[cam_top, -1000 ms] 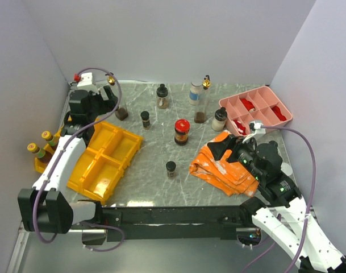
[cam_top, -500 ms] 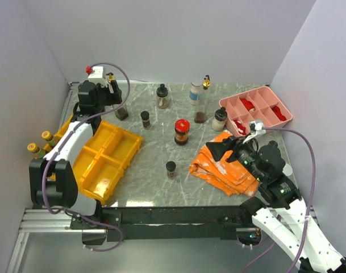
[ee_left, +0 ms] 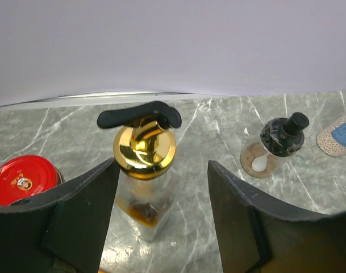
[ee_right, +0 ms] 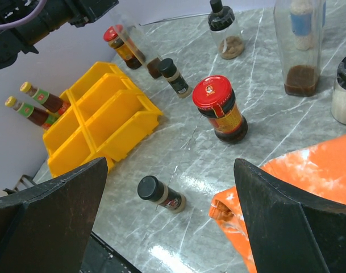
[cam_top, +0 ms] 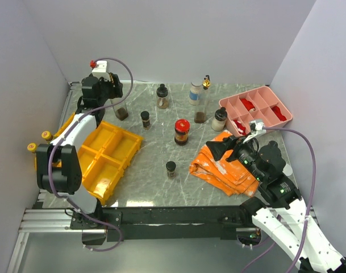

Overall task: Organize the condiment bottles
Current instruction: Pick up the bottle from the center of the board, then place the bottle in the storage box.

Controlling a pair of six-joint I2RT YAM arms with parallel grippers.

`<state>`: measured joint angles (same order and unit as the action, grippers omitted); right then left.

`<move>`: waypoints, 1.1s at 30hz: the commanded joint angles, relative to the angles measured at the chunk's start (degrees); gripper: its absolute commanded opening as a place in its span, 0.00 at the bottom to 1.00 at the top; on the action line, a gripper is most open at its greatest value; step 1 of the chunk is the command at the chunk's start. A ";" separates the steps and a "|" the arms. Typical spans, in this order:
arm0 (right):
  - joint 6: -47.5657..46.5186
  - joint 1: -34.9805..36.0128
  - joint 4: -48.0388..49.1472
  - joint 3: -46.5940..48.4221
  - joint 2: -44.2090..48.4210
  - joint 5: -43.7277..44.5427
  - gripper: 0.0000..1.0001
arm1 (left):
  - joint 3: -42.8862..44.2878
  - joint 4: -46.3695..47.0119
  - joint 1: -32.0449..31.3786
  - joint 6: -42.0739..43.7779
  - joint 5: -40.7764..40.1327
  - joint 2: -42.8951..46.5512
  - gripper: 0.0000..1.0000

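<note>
Gold-spout bottle between parted fingers of left claw, not yet clamped, right claw wide, empty.

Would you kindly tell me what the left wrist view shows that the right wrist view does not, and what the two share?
Only the left wrist view: the gold top and black lever of the gold-spout bottle, standing between the open jaws of the left gripper.

Only the right wrist view: the yellow bins, two yellow-capped bottles, the orange cloth and a small black-capped bottle.

Both: the marble table, the black-topped jar and the blue-labelled bottle.
</note>
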<state>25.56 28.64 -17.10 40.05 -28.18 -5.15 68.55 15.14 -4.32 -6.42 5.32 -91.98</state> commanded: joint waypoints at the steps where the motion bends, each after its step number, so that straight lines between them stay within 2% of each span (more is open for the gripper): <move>1: -1.39 0.19 2.69 0.20 -0.38 1.28 1.00 | 3.78 3.15 0.10 1.93 1.53 -2.05 0.67; 3: -1.48 0.27 2.69 0.38 -0.38 1.63 1.00 | 4.22 3.14 0.10 2.11 1.88 -2.50 0.66; 6: -1.74 0.27 2.78 0.46 -0.47 1.81 1.00 | 4.48 3.50 0.10 2.11 3.02 -2.85 0.57; 7: -1.74 0.36 2.78 0.46 -0.47 2.07 1.00 | 4.74 3.41 0.10 2.02 3.20 -2.85 0.48; 9: -1.83 0.36 2.69 0.38 -0.38 2.16 1.00 | 5.10 3.06 0.10 1.93 3.47 -2.76 0.36; 10: -1.92 0.36 2.69 0.38 -0.38 2.25 1.00 | 5.53 2.80 0.01 1.85 3.29 -2.59 0.25; 13: -2.27 0.27 2.43 0.55 -0.38 2.60 1.00 | 7.29 1.39 0.10 1.32 3.11 -1.80 0.09; 15: -2.53 0.36 1.99 0.90 -0.29 2.77 1.00 | 9.04 -0.28 0.01 0.97 3.73 -1.62 0.03; 21: -2.54 0.27 1.11 2.05 0.06 2.86 1.00 | 10.99 -1.77 -0.08 -2.28 3.82 0.05 0.01; 33: -1.22 0.36 1.37 1.96 1.46 2.78 1.00 | 9.06 -4.41 -0.08 -2.73 -5.14 11.29 0.01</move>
<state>24.16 28.64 -17.58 40.18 -27.68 -2.63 75.68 4.84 -4.21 -8.27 4.23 -89.03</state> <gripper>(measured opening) 0.997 0.343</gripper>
